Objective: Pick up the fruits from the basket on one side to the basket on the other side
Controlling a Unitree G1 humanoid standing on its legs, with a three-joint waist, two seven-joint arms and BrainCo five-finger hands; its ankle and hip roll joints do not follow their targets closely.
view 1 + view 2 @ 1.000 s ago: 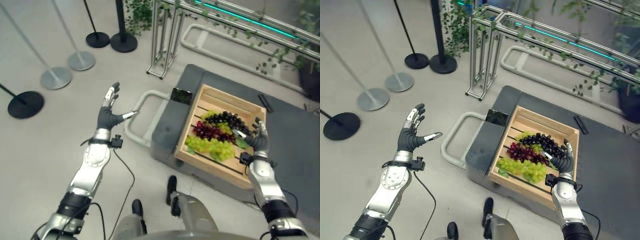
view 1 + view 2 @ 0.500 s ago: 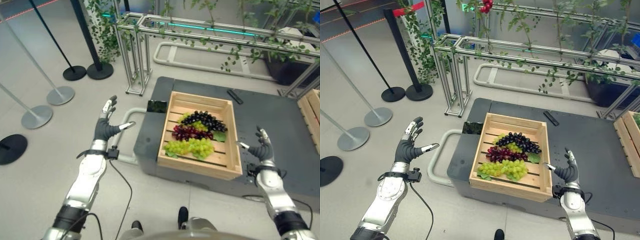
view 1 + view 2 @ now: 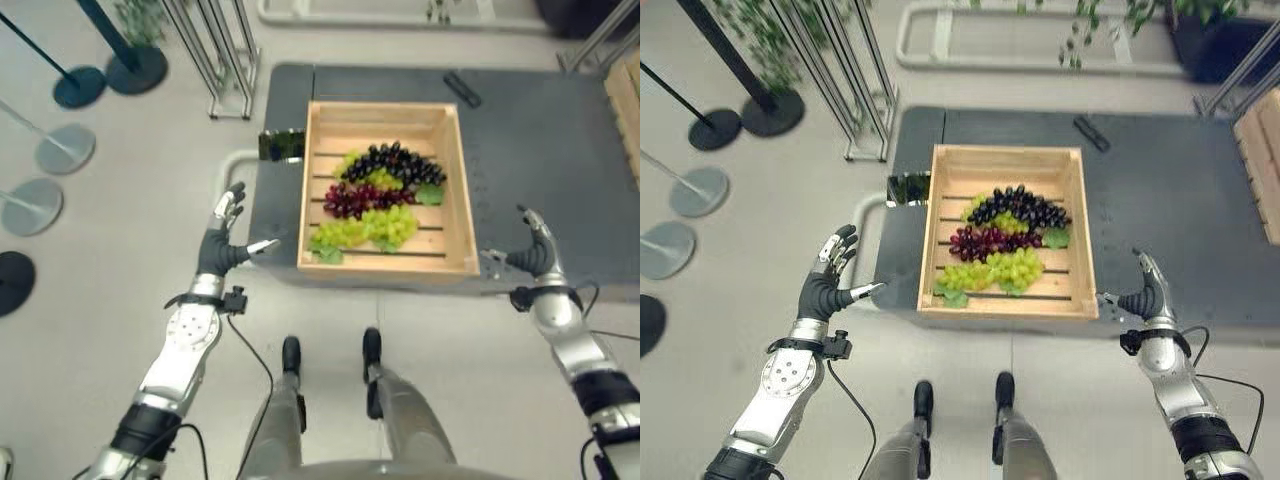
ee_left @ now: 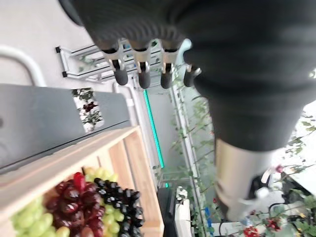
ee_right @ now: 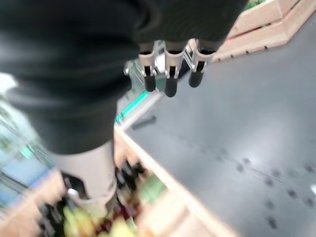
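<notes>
A wooden crate (image 3: 385, 265) stands on a dark grey platform (image 3: 530, 140). It holds a bunch of black grapes (image 3: 395, 160), a bunch of red grapes (image 3: 352, 198) and a bunch of green grapes (image 3: 365, 228). My left hand (image 3: 222, 245) is open over the floor, left of the crate's near corner. My right hand (image 3: 535, 250) is open over the platform, right of the crate and apart from it. Both hold nothing. The left wrist view shows straight fingers (image 4: 140, 69) and the grapes (image 4: 84, 197) past them. A second wooden crate (image 3: 1255, 160) sits at the platform's far right.
Stanchion bases (image 3: 58, 150) and a metal frame (image 3: 225, 50) stand on the floor at the left and back left. A small black bar (image 3: 462, 88) lies on the platform behind the crate. A dark card (image 3: 282, 145) stands by the crate's far left corner.
The camera has swung, so the whole picture shifted. My right hand went from the crate's right rim to the platform beside it. The left hand stays open.
</notes>
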